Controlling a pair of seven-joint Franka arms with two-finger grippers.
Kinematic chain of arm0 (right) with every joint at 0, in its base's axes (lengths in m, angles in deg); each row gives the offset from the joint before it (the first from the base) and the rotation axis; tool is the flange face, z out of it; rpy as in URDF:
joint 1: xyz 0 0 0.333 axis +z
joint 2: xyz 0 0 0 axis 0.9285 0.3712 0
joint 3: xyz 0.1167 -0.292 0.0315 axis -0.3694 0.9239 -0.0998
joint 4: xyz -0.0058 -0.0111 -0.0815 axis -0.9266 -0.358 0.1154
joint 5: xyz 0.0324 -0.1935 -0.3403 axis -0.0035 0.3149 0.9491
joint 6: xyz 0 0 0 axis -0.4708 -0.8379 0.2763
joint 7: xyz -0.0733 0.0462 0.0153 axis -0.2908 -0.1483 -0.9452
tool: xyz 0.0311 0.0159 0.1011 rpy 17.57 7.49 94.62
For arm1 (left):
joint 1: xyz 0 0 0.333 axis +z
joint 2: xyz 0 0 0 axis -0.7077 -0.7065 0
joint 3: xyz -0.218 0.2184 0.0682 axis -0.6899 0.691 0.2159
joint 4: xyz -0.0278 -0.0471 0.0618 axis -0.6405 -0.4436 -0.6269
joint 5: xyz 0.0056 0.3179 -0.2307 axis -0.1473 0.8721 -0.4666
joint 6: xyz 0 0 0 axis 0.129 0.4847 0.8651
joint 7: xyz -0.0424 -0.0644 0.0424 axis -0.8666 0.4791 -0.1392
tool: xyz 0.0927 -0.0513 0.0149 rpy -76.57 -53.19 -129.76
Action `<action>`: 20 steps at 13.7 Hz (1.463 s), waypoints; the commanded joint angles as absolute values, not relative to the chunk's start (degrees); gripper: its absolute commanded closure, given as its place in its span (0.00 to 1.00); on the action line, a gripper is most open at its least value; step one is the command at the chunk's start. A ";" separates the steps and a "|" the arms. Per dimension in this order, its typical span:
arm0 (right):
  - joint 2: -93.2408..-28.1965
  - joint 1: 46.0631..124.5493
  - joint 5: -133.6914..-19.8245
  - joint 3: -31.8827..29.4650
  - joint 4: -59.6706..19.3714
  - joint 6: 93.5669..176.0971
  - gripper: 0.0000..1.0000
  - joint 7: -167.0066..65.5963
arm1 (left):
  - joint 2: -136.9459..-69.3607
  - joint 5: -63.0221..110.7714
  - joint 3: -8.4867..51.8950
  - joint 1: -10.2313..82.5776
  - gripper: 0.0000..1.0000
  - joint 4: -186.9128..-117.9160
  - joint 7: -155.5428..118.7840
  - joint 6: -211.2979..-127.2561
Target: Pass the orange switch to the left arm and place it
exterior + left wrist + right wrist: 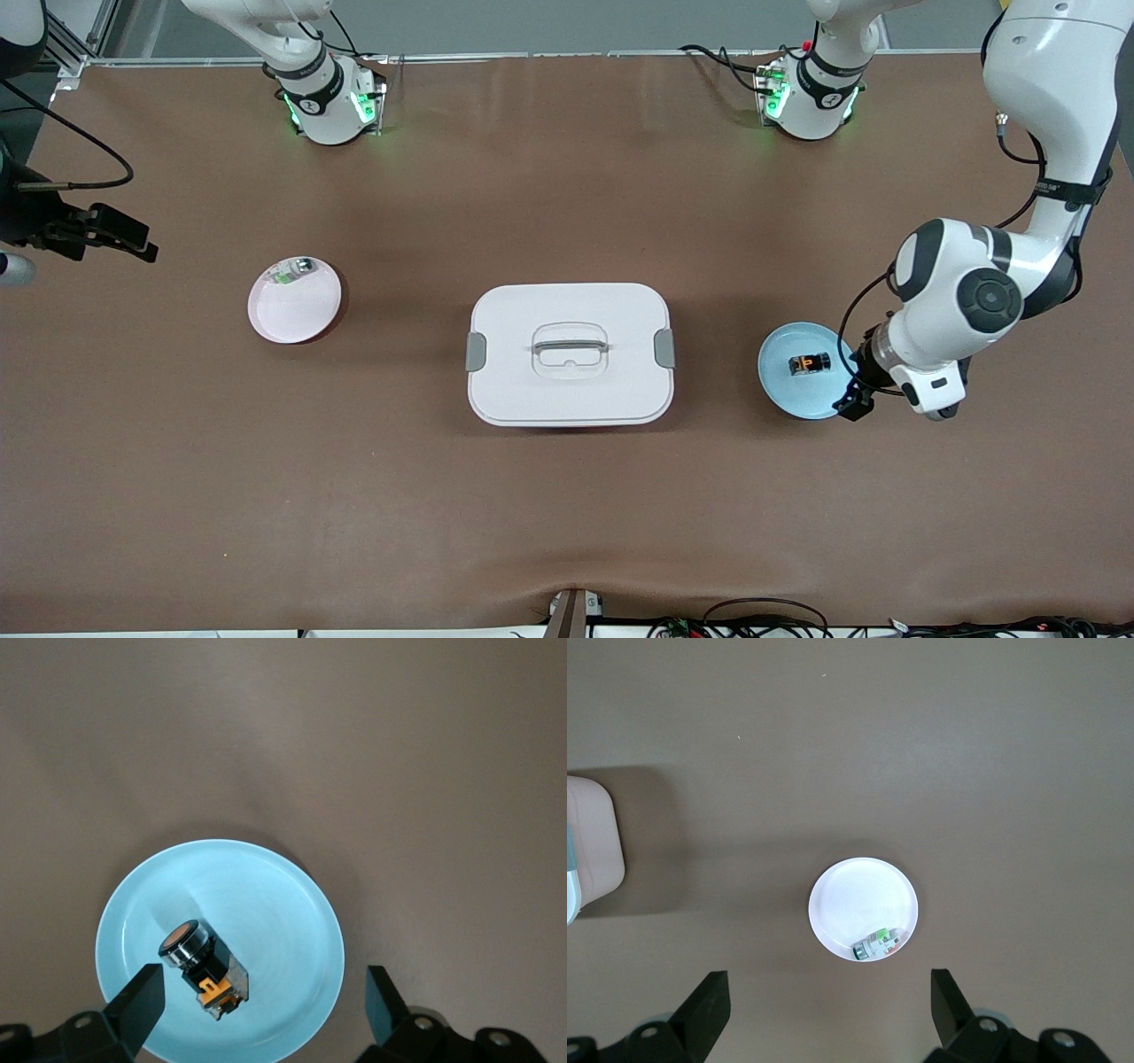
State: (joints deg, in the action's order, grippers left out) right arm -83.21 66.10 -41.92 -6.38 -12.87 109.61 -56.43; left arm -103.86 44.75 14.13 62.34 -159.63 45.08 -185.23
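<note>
The orange switch (809, 363) lies on its side on a blue plate (788, 390) toward the left arm's end of the table. In the left wrist view the switch (204, 967) shows its orange face and a tan-orange clip, on the plate (266, 904). My left gripper (855, 400) is open and hangs over the plate's rim; in its own view (261, 1014) the switch sits between the fingers, close to one fingertip (142, 997). The white box (570, 394) stands at mid-table. My right gripper (124, 237) is open and empty, waiting high over the right arm's end.
A pink plate (292, 312) holding a small green-and-clear component (292, 270) sits toward the right arm's end. In the right wrist view both the plate (855, 895) and the component (875, 946) show, with the box's corner (589, 842) at the edge.
</note>
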 commanded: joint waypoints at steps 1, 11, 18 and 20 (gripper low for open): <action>-84.89 65.75 -41.14 -6.83 -14.56 110.44 0.00 -56.09 | -101.53 39.48 14.28 63.33 0.00 -161.16 24.20 -184.92; -84.80 65.83 -41.32 -6.83 -14.56 110.70 0.00 -56.09 | -87.92 33.31 18.22 63.33 0.00 -168.26 -23.60 -183.78; -84.80 65.75 -41.49 -6.83 -14.56 110.71 0.00 -56.09 | -80.26 34.01 19.99 65.00 0.00 -165.74 -23.86 -178.06; -84.80 65.75 -41.58 -6.83 -14.56 110.71 0.00 -56.09 | -78.60 34.10 19.99 65.17 0.00 -164.15 -23.86 -174.91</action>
State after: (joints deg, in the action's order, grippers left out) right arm -83.22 66.11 -41.92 -6.43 -12.91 109.95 -56.43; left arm -80.36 34.73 19.98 64.70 -165.43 -22.59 -178.00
